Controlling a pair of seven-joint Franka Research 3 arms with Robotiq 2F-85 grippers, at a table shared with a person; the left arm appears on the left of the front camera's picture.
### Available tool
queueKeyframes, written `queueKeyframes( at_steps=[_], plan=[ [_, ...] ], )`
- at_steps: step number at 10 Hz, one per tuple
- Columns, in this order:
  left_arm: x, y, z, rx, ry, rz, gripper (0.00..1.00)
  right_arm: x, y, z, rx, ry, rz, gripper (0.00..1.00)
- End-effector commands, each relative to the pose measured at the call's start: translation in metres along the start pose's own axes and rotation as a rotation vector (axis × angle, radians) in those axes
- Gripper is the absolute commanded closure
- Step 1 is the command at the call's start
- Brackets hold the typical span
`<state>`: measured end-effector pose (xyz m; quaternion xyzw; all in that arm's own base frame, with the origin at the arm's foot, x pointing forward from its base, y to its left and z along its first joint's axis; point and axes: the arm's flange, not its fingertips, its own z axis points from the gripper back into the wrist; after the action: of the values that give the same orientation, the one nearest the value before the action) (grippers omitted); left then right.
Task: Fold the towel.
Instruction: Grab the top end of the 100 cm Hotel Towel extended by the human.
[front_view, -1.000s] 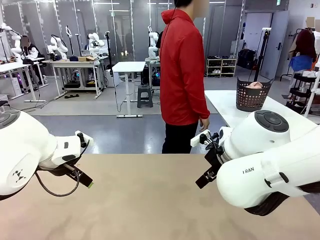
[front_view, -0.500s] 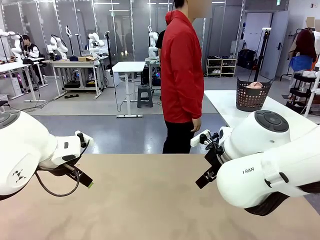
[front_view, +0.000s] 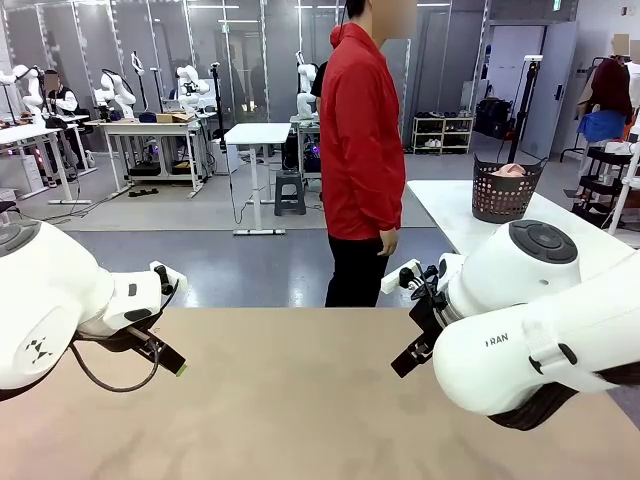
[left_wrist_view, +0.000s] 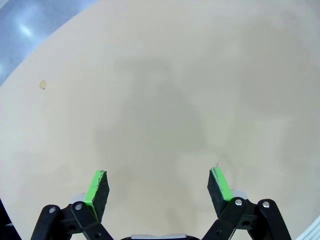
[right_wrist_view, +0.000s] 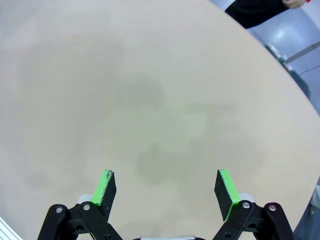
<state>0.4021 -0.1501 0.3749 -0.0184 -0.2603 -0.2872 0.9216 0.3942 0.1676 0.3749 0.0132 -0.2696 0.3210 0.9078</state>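
Observation:
A bit of salmon-pink cloth, the towel (front_view: 510, 170), pokes out of the top of a dark basket (front_view: 503, 197) on the white table at the far right. My left gripper (front_view: 172, 364) hovers over the tan table's left side. In the left wrist view it (left_wrist_view: 159, 176) is open, with bare tabletop between its green pads (left_wrist_view: 98, 187). My right gripper (front_view: 405, 358) hangs over the table's right side. It (right_wrist_view: 166, 176) is open too, with nothing between its fingers (right_wrist_view: 223, 188).
A person in a red jacket (front_view: 360, 140) stands at the far edge of the tan table (front_view: 300, 400), turned sideways, one hand (front_view: 389, 241) hanging down. The white table (front_view: 455, 215) with the basket stands behind on the right.
The person has turned more sideways and shifted slightly left. Both arms and grippers have stayed still.

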Motion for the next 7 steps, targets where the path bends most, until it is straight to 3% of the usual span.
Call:
queueKeyframes(
  at_steps=[1,3,4,7],
  plan=[
    [0.021,0.018,0.038,-0.131,0.062,0.032,0.00,0.020,-0.020,0.039,0.135,0.044,-0.022,0.00],
    [0.032,0.048,0.082,-0.312,0.086,0.083,0.00,0.034,-0.048,0.092,0.362,0.011,-0.055,0.00],
    [0.032,0.068,0.113,-0.480,0.059,0.104,0.00,0.034,-0.060,0.113,0.461,-0.010,-0.069,0.00],
    [-0.007,0.145,0.176,-0.913,0.018,0.153,0.00,-0.009,-0.135,0.185,0.848,-0.140,-0.139,0.00]
  ],
)
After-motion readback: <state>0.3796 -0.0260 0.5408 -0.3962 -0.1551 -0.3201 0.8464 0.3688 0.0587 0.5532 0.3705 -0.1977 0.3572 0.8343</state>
